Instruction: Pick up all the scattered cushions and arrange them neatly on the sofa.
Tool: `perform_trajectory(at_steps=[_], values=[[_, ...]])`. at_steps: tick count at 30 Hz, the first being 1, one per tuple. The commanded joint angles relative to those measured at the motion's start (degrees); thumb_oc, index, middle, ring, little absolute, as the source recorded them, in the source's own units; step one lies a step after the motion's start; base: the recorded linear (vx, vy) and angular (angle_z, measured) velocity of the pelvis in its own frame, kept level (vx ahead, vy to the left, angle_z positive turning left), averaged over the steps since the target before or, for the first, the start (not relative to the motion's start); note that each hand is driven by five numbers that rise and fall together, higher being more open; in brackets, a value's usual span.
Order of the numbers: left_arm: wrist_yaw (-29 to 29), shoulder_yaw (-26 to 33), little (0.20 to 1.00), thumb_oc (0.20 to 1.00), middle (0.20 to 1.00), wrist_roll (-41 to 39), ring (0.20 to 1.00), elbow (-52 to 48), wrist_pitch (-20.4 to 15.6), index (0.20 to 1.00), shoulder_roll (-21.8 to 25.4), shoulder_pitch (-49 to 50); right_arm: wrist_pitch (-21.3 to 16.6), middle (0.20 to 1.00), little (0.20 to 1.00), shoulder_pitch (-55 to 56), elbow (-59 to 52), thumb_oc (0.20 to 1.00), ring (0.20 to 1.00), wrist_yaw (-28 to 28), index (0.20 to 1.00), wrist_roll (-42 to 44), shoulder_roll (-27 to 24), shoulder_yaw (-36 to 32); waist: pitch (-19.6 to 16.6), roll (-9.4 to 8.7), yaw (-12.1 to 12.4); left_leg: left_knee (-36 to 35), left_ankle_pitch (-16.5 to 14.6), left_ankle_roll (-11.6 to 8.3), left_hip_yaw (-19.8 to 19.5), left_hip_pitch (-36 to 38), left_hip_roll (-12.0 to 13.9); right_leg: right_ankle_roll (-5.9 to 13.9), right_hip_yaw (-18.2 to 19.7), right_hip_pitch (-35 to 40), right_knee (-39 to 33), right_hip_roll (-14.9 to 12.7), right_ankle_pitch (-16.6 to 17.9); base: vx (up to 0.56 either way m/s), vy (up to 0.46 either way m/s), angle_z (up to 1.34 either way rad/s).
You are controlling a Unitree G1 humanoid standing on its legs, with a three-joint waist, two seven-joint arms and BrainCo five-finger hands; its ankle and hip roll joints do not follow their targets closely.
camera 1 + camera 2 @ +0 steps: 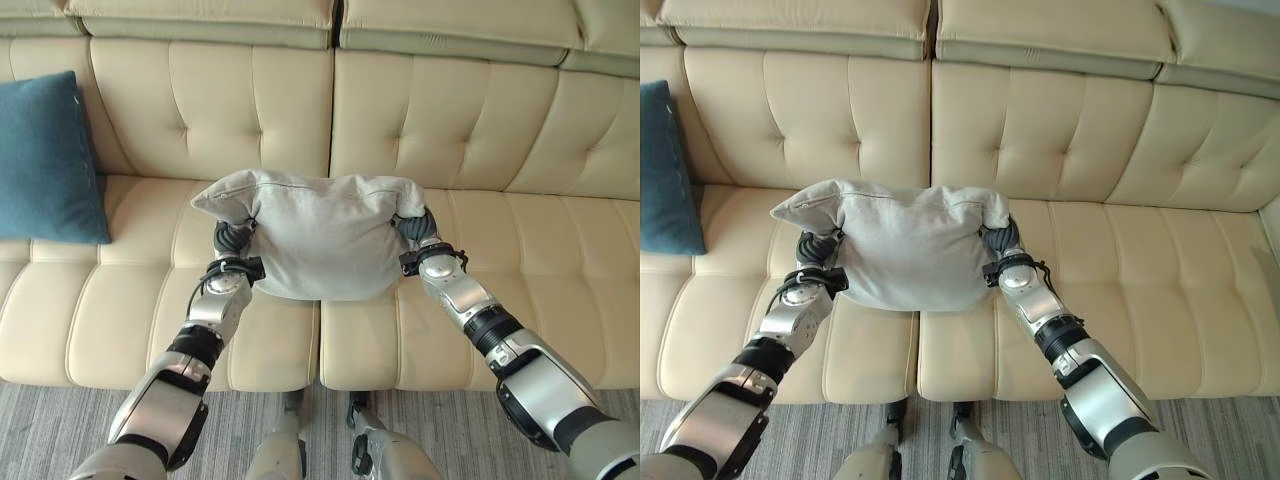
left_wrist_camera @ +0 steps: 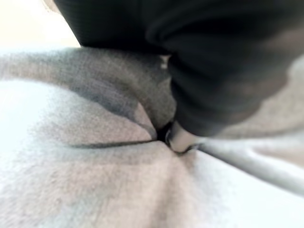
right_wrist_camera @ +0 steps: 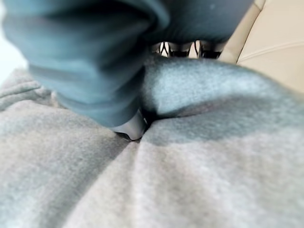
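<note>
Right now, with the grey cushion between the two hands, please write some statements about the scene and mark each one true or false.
1. The grey cushion is held over the seat of the cream sofa. True.
2. The left hand grips the cushion at one side and the right hand at the other. True.
3. The blue cushion lies on the floor. False: it leans against the sofa's backrest at the robot's left.
4. The grey cushion touches the blue cushion. False: bare seat lies between them.
5. The carpet before the sofa is striped grey. True.
</note>
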Motion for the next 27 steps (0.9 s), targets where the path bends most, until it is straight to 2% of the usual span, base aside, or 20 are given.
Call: perform_trajectory(at_steps=[1,4,8,9,11,12,13,16,17,18,19,21,23,24,26,27], values=[[-1.43,-4.02,1.000,1.000,1.000,4.60,1.000,4.74,-2.91,1.000,0.77,-14.79,-2.97,1.000,1.000,-9.78,4.16,1.000,1.000,1.03,1.000,-2.13,2.86,2.25,1.00,-1.09,0.74,-0.28,-3.45,-2.69,1.30,0.98,0.60,8.41,3.10,5.12,0.28,-3.85,-8.96,0.00,0.000,0.00],[-1.65,-3.55,1.000,1.000,1.000,2.72,1.000,9.58,-1.84,1.000,0.72,-17.05,-1.93,1.000,1.000,-10.86,7.56,1.000,1.000,1.26,1.000,-1.43,2.33,2.72,1.11,-1.31,0.74,-0.34,-3.34,-2.69,1.42,0.95,0.59,8.56,3.10,5.16,0.10,-3.82,-8.77,0.00,0.000,0.00],[-5.08,-0.16,1.000,1.000,1.000,-2.95,1.000,17.17,1.29,1.000,3.76,-17.63,0.20,1.000,1.000,-10.74,11.34,1.000,1.000,1.67,1.000,-0.06,-1.90,0.57,0.69,-1.31,0.03,-0.47,-3.84,-2.51,1.83,2.26,0.60,8.85,3.42,5.81,-0.16,-3.88,-8.48,0.01,0.031,0.00],[-5.77,3.28,1.000,1.000,1.000,-7.61,1.000,17.14,1.24,1.000,4.06,-15.06,0.75,1.000,1.000,-8.98,11.69,1.000,1.000,1.01,1.000,1.24,-4.09,-2.15,0.24,-1.17,-0.37,-0.47,-4.24,-2.42,1.97,3.06,0.47,8.94,3.51,6.32,-0.24,-3.96,-8.42,0.05,0.063,0.00],[-6.49,6.65,1.000,1.000,1.000,-10.70,1.000,17.28,1.62,1.000,4.68,-11.37,1.04,1.000,1.000,-5.84,11.62,1.000,1.000,0.43,1.000,2.05,-6.11,-5.55,-0.88,-0.97,-0.88,-0.47,-4.81,-2.27,2.30,4.19,0.45,9.02,3.61,7.08,-0.29,-4.07,-8.55,0.08,0.066,-0.03],[-6.57,10.27,1.000,1.000,1.000,-12.95,1.000,17.34,2.05,1.000,4.73,-7.34,0.57,1.000,1.000,-1.90,11.19,1.000,1.000,-0.67,1.000,3.26,-8.01,-10.21,-1.96,-0.71,-1.38,-0.47,-5.45,-2.13,2.61,5.43,0.37,9.09,3.71,8.06,-0.29,-4.20,-8.73,0.15,0.072,-0.11],[-5.81,15.23,1.000,1.000,1.000,-15.45,1.000,15.25,1.98,1.000,2.98,-0.31,-1.60,1.000,1.000,5.74,7.64,1.000,1.000,-3.71,1.000,5.66,-7.91,-18.39,-3.38,-0.26,-1.91,-0.47,-6.28,-1.94,2.93,7.07,0.22,9.27,3.71,9.41,-0.29,-4.33,-9.03,0.18,0.062,-0.16],[-4.83,20.39,1.000,1.000,1.000,-17.16,1.000,12.23,1.36,1.000,-1.32,8.73,-4.63,1.000,1.000,14.18,0.96,1.000,1.000,-7.49,1.000,4.46,-5.94,-25.76,-4.89,0.46,-2.53,-0.47,-6.99,-1.57,3.17,8.48,0.05,9.36,3.81,10.43,-0.29,-4.56,-9.27,0.10,0.039,-0.19],[-3.80,22.91,1.000,1.000,1.000,-18.55,1.000,10.07,0.47,1.000,-4.27,13.76,-5.84,1.000,1.000,18.54,-2.11,1.000,1.000,-9.03,1.000,3.21,-4.03,-28.35,-5.72,0.89,-2.74,-0.47,-7.40,-1.39,3.40,9.49,-0.06,9.38,3.99,11.25,-0.29,-4.72,-9.46,0.07,0.026,-0.34],[-3.58,22.85,1.000,1.000,1.000,-18.49,1.000,9.62,0.49,1.000,-4.44,14.38,-5.68,1.000,1.000,19.18,-2.59,1.000,1.000,-9.17,1.000,3.05,-3.93,-28.31,-5.94,0.93,-2.69,-0.47,-7.46,-1.38,3.44,9.66,-0.05,9.39,4.03,11.40,-0.29,-4.71,-9.50,0.08,0.025,-0.22],[-4.06,24.00,1.000,1.000,1.000,-17.29,1.000,6.40,0.80,1.000,-7.05,20.87,-6.41,1.000,1.000,24.90,-6.47,1.000,1.000,-8.56,1.000,1.84,-2.85,-30.26,-6.75,1.32,-3.12,-0.47,-7.79,-1.19,3.70,10.77,-0.18,9.42,4.08,12.49,-0.29,-4.89,-9.66,0.04,0.008,-0.16],[-4.97,23.49,1.000,1.000,1.000,-15.52,1.000,5.80,1.38,1.000,-7.53,23.36,-6.56,1.000,1.000,27.32,-7.67,1.000,1.000,-7.81,1.000,1.27,-2.69,-30.29,-7.15,1.45,-3.26,-0.47,-7.85,-1.15,3.74,11.21,-0.22,9.46,4.12,12.79,-0.29,-4.93,-9.62,0.02,0.004,0.00],[-7.37,21.48,1.000,1.000,1.000,-8.33,1.000,2.25,2.58,1.000,-7.83,30.42,-6.35,1.000,1.000,33.54,-10.61,1.000,1.000,-4.12,1.000,0.60,-1.83,-30.60,-7.40,1.95,-3.74,-0.47,-7.87,-0.92,3.87,12.07,-0.31,9.52,4.56,13.46,-0.29,-5.05,-9.31,-0.03,0.016,0.00],[-7.34,21.45,1.000,1.000,1.000,-8.23,1.000,2.11,2.61,1.000,-7.86,30.67,-6.31,1.000,1.000,33.80,-10.76,1.000,1.000,-4.10,1.000,0.57,-1.80,-30.60,-7.51,1.94,-3.70,-0.47,-7.90,-0.92,3.89,12.14,-0.31,9.52,4.58,13.51,-0.29,-5.05,-9.33,-0.04,0.012,-0.02],[-9.78,19.23,1.000,1.000,1.000,0.18,1.000,-1.30,4.00,1.000,-7.65,36.53,-5.33,1.000,1.000,38.83,-12.22,1.000,1.000,0.26,1.000,-1.19,-1.50,-29.36,-7.55,2.22,-4.09,-0.47,-7.77,-0.63,4.12,12.60,-0.31,9.60,5.01,13.79,-0.29,-5.17,-8.86,-0.08,0.017,-0.11],[-9.76,19.23,1.000,1.000,1.000,0.24,1.000,-1.41,4.03,1.000,-7.67,36.69,-5.31,1.000,1.000,38.95,-12.28,1.000,1.000,0.27,1.000,-1.22,-1.49,-29.35,-7.63,2.22,-4.08,-0.47,-7.79,-0.63,4.14,12.61,-0.31,9.60,5.04,13.79,-0.29,-5.17,-8.86,-0.15,0.063,-0.23]])
